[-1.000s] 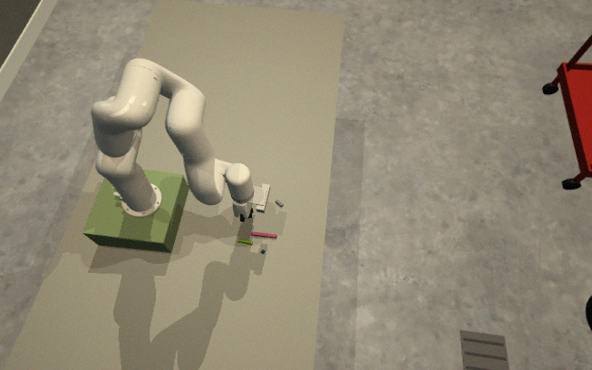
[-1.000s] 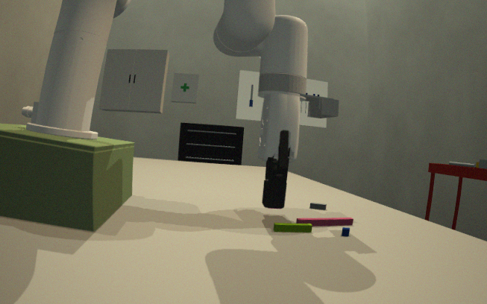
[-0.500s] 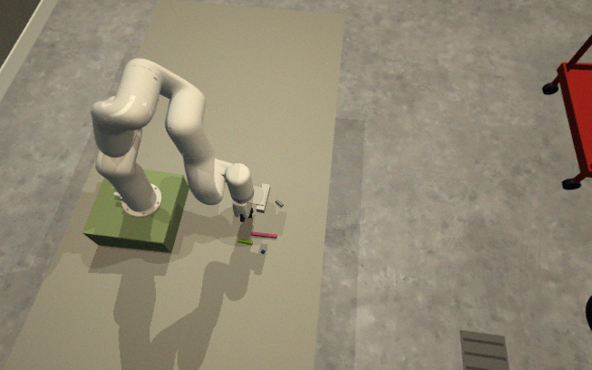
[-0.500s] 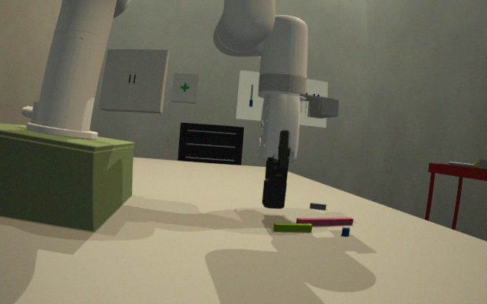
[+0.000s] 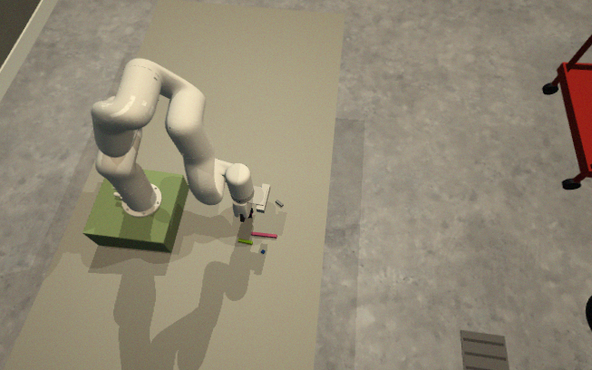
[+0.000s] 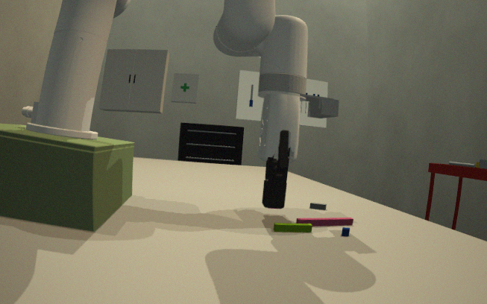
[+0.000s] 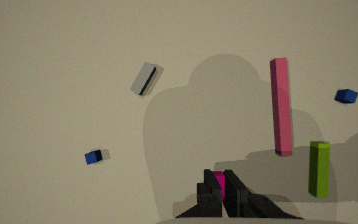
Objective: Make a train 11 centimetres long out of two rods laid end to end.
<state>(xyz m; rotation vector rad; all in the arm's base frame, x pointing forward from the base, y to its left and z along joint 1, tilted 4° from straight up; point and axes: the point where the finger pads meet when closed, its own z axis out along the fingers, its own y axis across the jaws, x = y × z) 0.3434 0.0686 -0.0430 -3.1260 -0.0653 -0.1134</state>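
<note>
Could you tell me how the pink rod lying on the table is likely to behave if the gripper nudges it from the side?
The pink rod has flat faces and square edges, so it should slide, not roll. Being long and thin, a push near one end would probably swing it round. The lime rod lies close by, so it might get bumped.
</note>
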